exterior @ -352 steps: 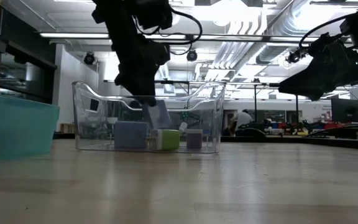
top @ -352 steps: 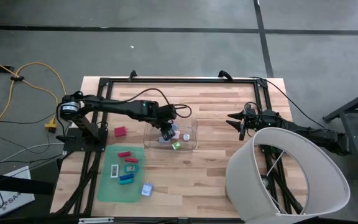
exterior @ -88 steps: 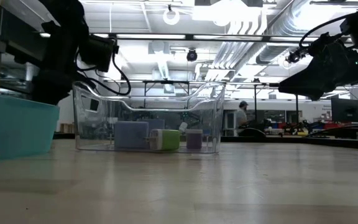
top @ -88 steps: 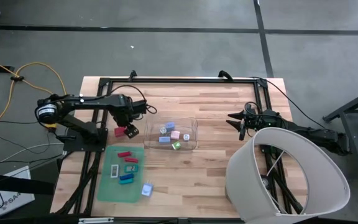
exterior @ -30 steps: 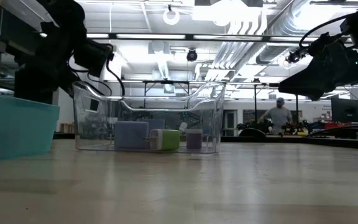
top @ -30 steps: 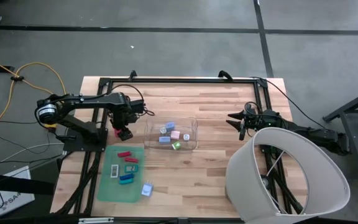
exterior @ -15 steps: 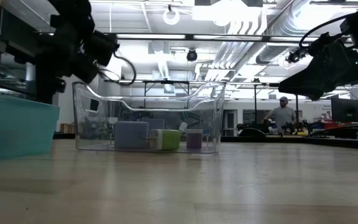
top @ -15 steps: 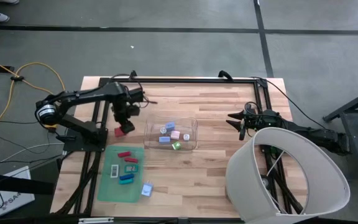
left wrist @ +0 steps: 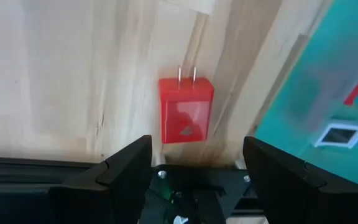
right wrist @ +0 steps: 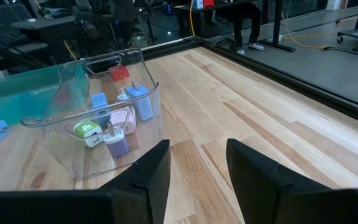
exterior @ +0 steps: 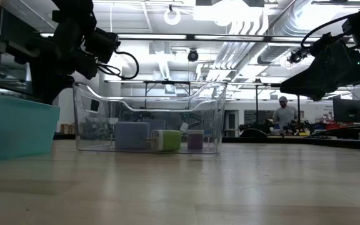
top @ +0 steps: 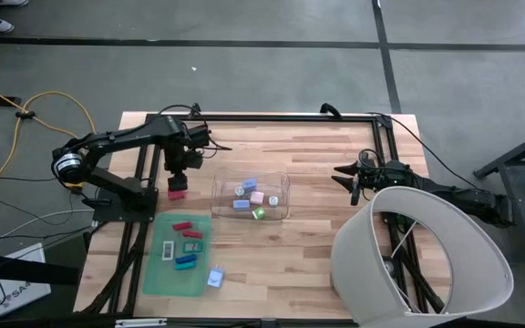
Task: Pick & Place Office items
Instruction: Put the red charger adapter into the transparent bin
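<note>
A red plug-like office item (top: 177,193) (left wrist: 186,111) lies flat on the wood table, left of the clear bin (top: 283,208). My left gripper (top: 180,170) (left wrist: 197,152) hangs above it, pointing down, open, with nothing between the fingers. Several office items lie inside the bin (right wrist: 107,127), in blue, pink, green and white. More of them rest on the green mat (top: 157,275), among them a red piece (top: 182,226) and a blue one (top: 185,261). My right gripper (top: 343,177) (right wrist: 197,163) waits open at the table's right, pointing toward the bin.
A large white cone-shaped shade (top: 427,260) covers the table's near right corner. Black frame rails (top: 262,117) run along the table's far and side edges. Bare wood lies between the bin and the right gripper.
My left gripper has drawn well back toward the table's left side, rolling about its own axis, and has stayed open. The red item has kept its place on the table.
</note>
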### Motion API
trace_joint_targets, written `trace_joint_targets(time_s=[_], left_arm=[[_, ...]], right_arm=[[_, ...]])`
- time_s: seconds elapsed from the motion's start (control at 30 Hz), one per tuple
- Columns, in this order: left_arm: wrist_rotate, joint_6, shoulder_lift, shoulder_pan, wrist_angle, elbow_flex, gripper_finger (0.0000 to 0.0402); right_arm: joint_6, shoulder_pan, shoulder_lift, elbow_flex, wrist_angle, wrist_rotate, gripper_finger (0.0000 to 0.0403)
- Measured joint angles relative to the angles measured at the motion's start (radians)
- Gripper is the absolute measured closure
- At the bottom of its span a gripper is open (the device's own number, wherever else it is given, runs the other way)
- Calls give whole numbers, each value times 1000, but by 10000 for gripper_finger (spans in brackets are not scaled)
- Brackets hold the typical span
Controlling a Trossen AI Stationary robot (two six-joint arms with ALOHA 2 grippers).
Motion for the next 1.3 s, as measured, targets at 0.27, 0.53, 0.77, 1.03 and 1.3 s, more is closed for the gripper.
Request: trace_joint_targets(time_s=[0.27, 0.53, 0.77, 1.03, 1.3], left_arm=[[-2, -64, 0, -14, 53, -72, 155], [-39, -114, -4, -15, 115, -124, 155], [-87, -139, -27, -27, 169, -147, 155], [-133, -189, -142, -72, 192, -171, 155], [-146, -190, -134, -108, 200, -179, 155]], right_arm=[[0, 0, 0, 0, 0, 0, 259], [0, 0, 0, 0, 0, 0, 259], [0, 0, 0, 0, 0, 0, 259], [0, 0, 0, 0, 0, 0, 259], [0, 0, 0, 0, 0, 0, 259]])
